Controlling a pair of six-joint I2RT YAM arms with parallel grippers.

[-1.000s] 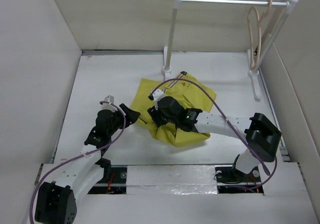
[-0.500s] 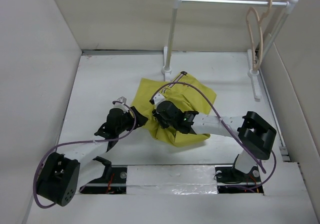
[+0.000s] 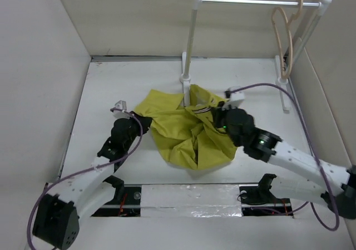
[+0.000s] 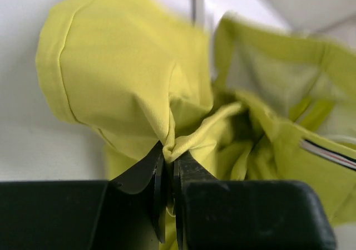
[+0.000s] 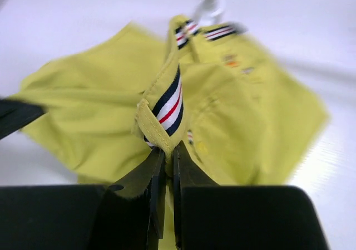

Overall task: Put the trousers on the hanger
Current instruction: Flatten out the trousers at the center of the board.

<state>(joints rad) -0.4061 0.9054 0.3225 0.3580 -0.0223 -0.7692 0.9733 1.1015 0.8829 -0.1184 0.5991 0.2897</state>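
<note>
The mustard-yellow trousers (image 3: 186, 133) lie bunched on the white table in front of the rack's left post. My left gripper (image 3: 142, 122) is shut on a pinched fold at their left edge; the left wrist view shows the cloth (image 4: 122, 77) gathered between the tips of that gripper (image 4: 168, 156). My right gripper (image 3: 218, 116) is shut on the striped waistband (image 5: 169, 102) at the trousers' right side, with the band and a belt loop caught in its tips (image 5: 168, 150). The pale wooden hanger (image 3: 285, 38) hangs from the right end of the rail, away from both grippers.
A white rail rack (image 3: 250, 1) stands at the back, its left post (image 3: 189, 44) just behind the trousers and its right post (image 3: 297, 49) near the right wall. Beige walls enclose the table on three sides. Purple cables trail from both arms.
Both grippers have shut on the trousers. The right arm has swung right with the waistband, pulling the cloth wider; the left gripper took the left edge.
</note>
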